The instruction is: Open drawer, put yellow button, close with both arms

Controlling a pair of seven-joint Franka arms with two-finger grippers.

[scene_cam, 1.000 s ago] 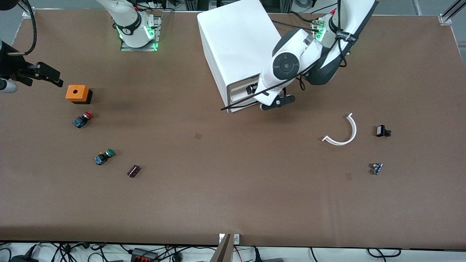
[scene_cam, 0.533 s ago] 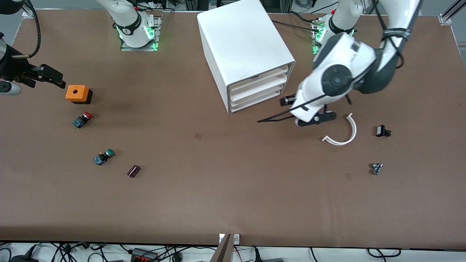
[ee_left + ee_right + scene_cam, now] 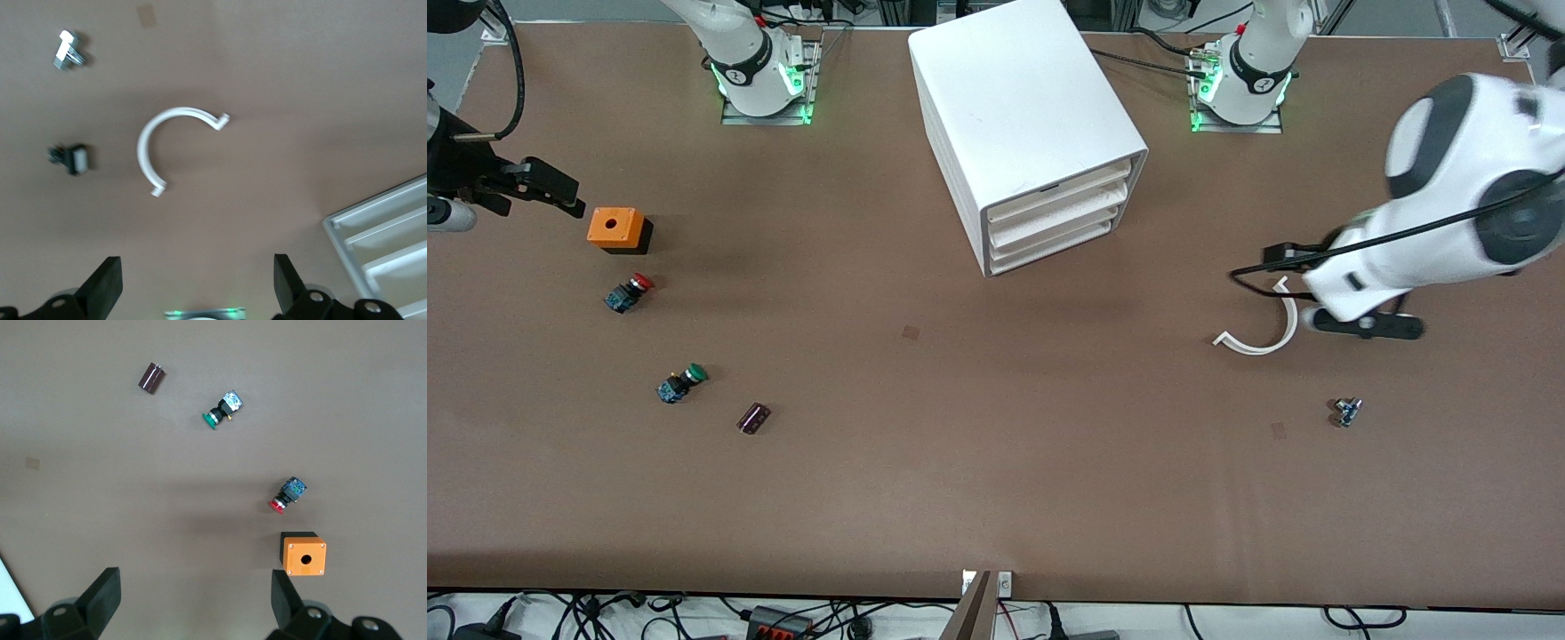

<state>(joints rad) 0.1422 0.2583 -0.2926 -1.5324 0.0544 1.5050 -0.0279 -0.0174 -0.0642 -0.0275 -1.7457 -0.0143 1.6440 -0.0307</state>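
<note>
Your drawer reads shut, top of the white cabinet, and no yellow button shows, so likely it's inside and the task looks finished. Left gripper hangs spread over the white curved clip; right gripper, also spread, waits over the orange box. Next: park both.

The left gripper is raised over the brown table with its two black fingers spread wide apart and nothing between them. Ahead of the gripper, in line with the gap between the fingers, a white C-shaped clip lies flat. Off to one side of the clip lie a small black part and, farther out, a small metal part. Off to the other side shows a corner of the white drawer cabinet, its stacked drawer fronts visible.
</note>
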